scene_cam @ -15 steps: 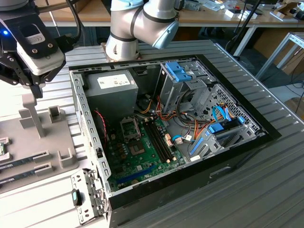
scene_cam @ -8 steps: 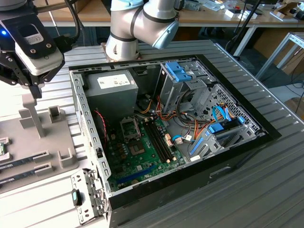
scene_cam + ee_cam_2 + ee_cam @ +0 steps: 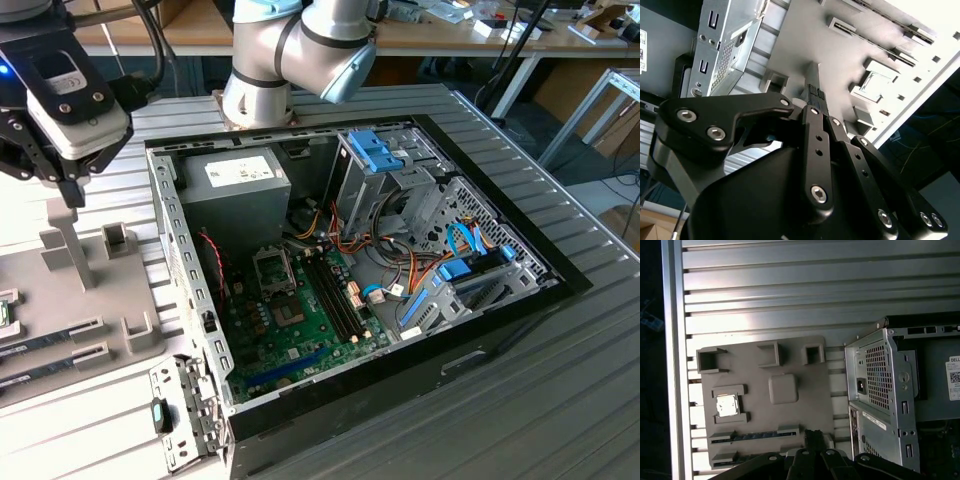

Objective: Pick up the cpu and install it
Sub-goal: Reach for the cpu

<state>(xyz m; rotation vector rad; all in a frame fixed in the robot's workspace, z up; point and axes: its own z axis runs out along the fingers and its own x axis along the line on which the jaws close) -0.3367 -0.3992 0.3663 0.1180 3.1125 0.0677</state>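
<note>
The cpu (image 3: pixel 726 405) is a small square chip with a silvery top. It lies flat in a raised holder on the grey fixture plate (image 3: pixel 805 405) beside the computer case, and the second wrist view catches the cpu (image 3: pixel 871 84) too. My gripper (image 3: pixel 70 190) hangs above that plate at the exterior view's left, over an upright grey block (image 3: pixel 70 245). Its fingers are shut with nothing between them. The gripper (image 3: pixel 812 72) stands some way off from the chip, without contact. The open cpu socket (image 3: pixel 273 270) sits on the green motherboard (image 3: pixel 300 340) inside the case.
The open computer case (image 3: pixel 190 300) lies flat on the slatted metal table (image 3: pixel 560 400), with a power supply (image 3: pixel 235 185), drive cages and cables inside. Memory sticks (image 3: pixel 60 335) rest in slots on the fixture plate. The arm's base (image 3: pixel 255 95) stands behind the case.
</note>
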